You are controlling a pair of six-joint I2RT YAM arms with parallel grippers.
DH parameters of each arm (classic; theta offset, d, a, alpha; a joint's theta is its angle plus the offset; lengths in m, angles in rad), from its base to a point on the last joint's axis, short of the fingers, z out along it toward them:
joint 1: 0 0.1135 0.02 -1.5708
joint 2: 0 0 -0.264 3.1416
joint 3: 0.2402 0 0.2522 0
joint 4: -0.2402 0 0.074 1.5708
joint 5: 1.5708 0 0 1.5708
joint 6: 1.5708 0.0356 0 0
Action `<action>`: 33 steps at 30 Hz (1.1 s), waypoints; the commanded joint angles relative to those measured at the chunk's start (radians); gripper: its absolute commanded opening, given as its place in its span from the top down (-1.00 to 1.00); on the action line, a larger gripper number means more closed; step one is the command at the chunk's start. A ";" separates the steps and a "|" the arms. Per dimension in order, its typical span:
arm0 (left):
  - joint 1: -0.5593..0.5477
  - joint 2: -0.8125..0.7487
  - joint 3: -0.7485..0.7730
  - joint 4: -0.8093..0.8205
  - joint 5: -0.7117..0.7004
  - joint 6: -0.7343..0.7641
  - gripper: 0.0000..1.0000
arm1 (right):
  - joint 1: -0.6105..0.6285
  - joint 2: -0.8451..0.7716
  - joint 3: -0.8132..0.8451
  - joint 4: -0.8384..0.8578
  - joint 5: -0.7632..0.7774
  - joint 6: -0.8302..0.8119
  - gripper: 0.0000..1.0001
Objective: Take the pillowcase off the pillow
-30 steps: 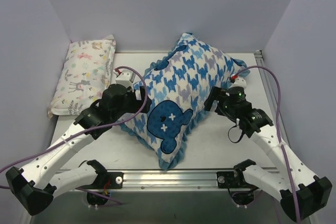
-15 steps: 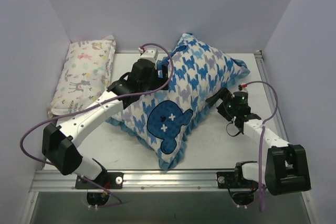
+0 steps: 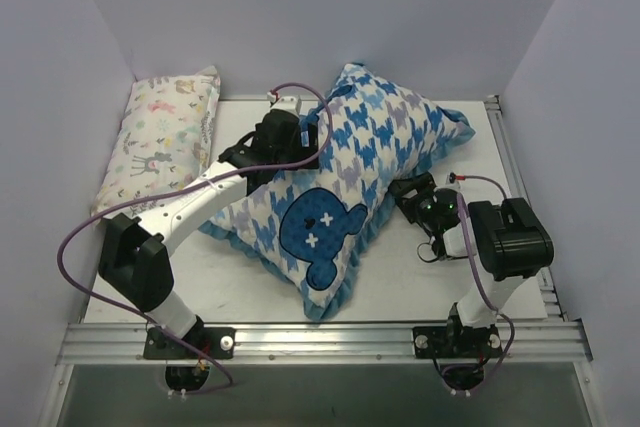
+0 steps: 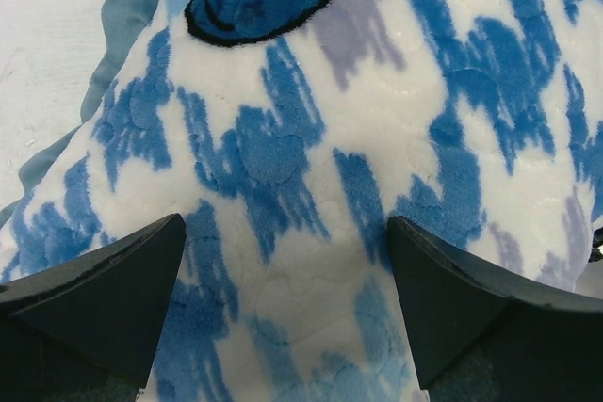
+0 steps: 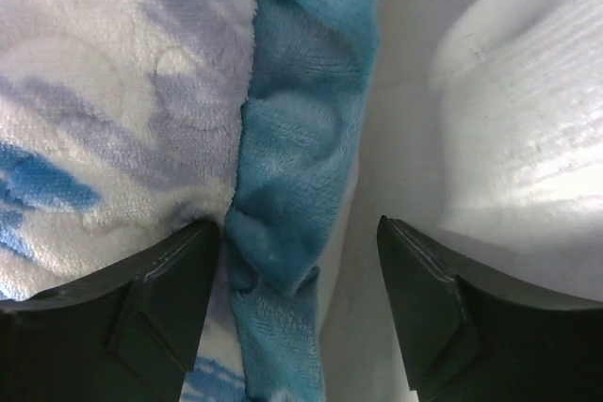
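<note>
- Pillowcase (image 3: 350, 172) is lying diagonally on the white table (image 3: 480, 162), with pale lilac walls (image 3: 300, 7) enclosing it.
- Left gripper (image 4: 285, 233) is sitting with fingers wide apart over houndstooth fabric, gripping nothing.
- Right gripper (image 5: 297, 233) is gaping around the blue ruffled trim (image 5: 301, 120).

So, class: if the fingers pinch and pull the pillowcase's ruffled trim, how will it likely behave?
Probably floppy: the trim folds and bunches in the right wrist view. Likely grippy, not slippery, given its plush nap. The plump pillowcase may drag along whole rather than peel.
</note>
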 commanded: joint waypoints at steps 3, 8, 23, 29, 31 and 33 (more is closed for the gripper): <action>0.013 -0.018 -0.013 0.031 -0.001 0.005 -0.94 | -0.006 0.156 -0.034 0.435 0.011 0.138 -0.29; 0.019 -0.015 -0.011 0.028 -0.002 0.007 -0.95 | 0.000 0.122 -0.036 0.434 0.014 0.132 0.27; 0.021 -0.031 0.013 0.009 -0.002 0.022 -0.94 | 0.006 -0.224 -0.082 0.133 0.013 0.019 0.59; 0.021 -0.032 0.016 0.008 -0.001 0.025 -0.94 | 0.043 -0.246 -0.133 0.060 0.039 -0.018 -0.48; 0.021 -0.029 0.016 0.008 0.001 0.025 -0.94 | 0.069 -0.220 -0.139 0.089 0.043 -0.017 -0.51; 0.021 -0.028 0.018 0.008 0.001 0.025 -0.94 | 0.085 -0.165 -0.139 0.145 0.045 -0.009 -0.61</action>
